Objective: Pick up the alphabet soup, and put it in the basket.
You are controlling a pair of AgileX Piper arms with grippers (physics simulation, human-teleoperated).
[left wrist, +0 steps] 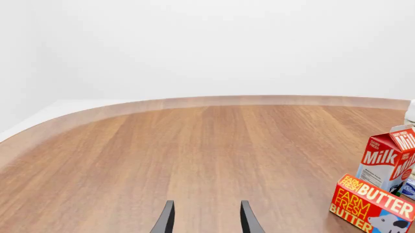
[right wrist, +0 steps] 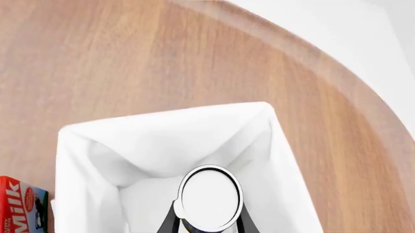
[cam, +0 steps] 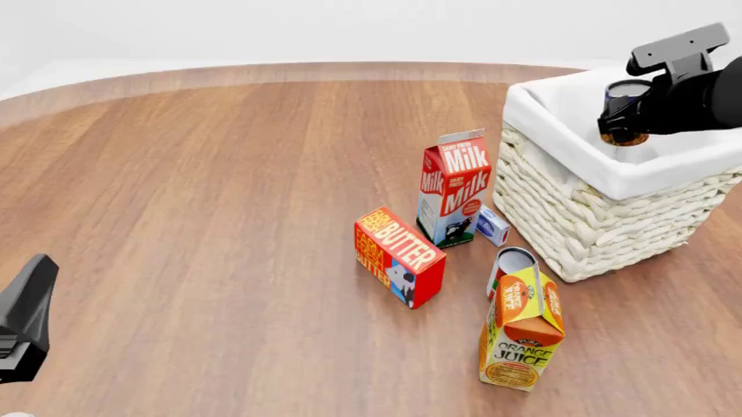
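Two dark fingers of the right gripper (right wrist: 209, 221) pinch the alphabet soup (right wrist: 210, 197) by its sides, holding it above the basket (cam: 545, 104) at the desk's far right edge. Near the desk's near left corner, the left gripper (left wrist: 206, 221) hangs apart and empty over bare wood.

"Milk" carton (cam: 453, 198); "Butter" box (cam: 400, 256); "Orange Juice" carton (cam: 522, 327).

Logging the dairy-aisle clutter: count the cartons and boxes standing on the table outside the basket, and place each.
3. The milk carton stands just left of the basket; the butter box sits in front-left of the milk; the orange juice carton stands nearest the camera. Others may hide behind them.
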